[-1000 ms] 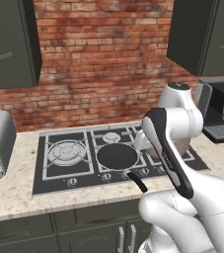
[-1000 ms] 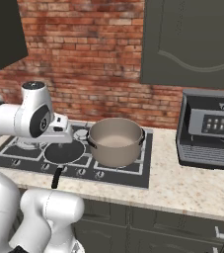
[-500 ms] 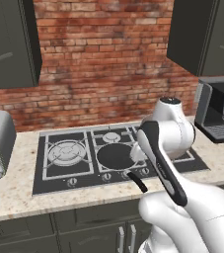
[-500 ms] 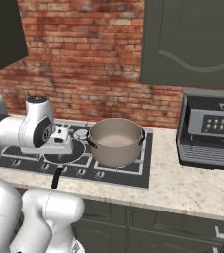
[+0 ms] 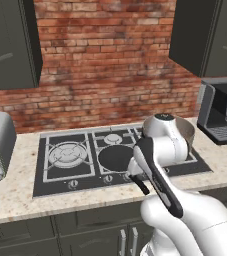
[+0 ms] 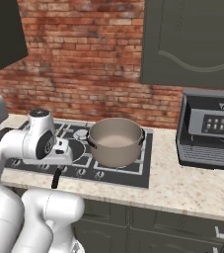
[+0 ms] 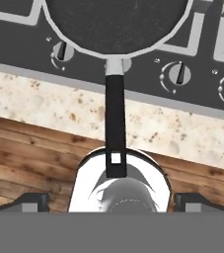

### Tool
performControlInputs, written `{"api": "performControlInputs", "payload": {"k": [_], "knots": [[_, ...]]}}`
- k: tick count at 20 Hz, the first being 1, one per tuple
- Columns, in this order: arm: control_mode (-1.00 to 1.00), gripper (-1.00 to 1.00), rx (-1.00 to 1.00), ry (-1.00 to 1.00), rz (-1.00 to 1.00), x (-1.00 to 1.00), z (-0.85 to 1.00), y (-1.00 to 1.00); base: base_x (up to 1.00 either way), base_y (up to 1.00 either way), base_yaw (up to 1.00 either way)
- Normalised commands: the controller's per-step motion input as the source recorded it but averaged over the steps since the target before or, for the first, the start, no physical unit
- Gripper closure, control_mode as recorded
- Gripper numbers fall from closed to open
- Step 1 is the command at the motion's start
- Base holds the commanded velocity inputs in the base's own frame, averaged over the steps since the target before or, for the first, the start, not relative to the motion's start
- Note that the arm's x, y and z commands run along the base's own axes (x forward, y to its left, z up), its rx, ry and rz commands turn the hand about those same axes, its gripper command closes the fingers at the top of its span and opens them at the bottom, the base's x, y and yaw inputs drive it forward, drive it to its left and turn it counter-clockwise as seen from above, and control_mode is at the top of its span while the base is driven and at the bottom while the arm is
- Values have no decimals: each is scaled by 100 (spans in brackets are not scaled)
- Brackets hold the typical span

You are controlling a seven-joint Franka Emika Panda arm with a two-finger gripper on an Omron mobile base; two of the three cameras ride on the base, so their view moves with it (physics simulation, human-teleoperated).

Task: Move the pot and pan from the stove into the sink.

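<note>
The stove [image 5: 60, 172] lies in the speckled counter [image 5: 15, 197] under a brick wall [image 5: 105, 60]. The pot [image 6: 116, 142] stands on its right burner. The pan [image 7: 116, 20] sits on the middle burner, its long handle [image 7: 115, 123] pointing straight out over the knobs [image 7: 176, 73] and front edge. The gripper [image 7: 111, 200] hangs above the handle, fingers spread wide, holding nothing. No writing is readable.

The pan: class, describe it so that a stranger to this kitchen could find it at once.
Find the black stove set in the speckled counter below the brick wall. The pan sits on a front burner, left of the pot. Unlike that deep beige pot, it is shallow and black, with a long stick handle reaching past the knobs.
</note>
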Motion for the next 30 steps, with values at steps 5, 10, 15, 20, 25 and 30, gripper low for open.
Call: {"api": "performControlInputs", "payload": {"k": [5,10,15,20,25,30], "knots": [[-100,-100,-1,0,0,16,-51,9,0,0,0],[-100,-100,0,-4,0,33,-43,18,0,0,0],[-100,-100,0,-3,0,33,-31,5,0,0,0],[-100,-100,0,-1,1,12,-17,0,0,0,0],[-100,-100,0,0,0,4,-23,-42,0,0,0],[-100,-100,0,0,0,0,-4,-9,0,0,0]]}}
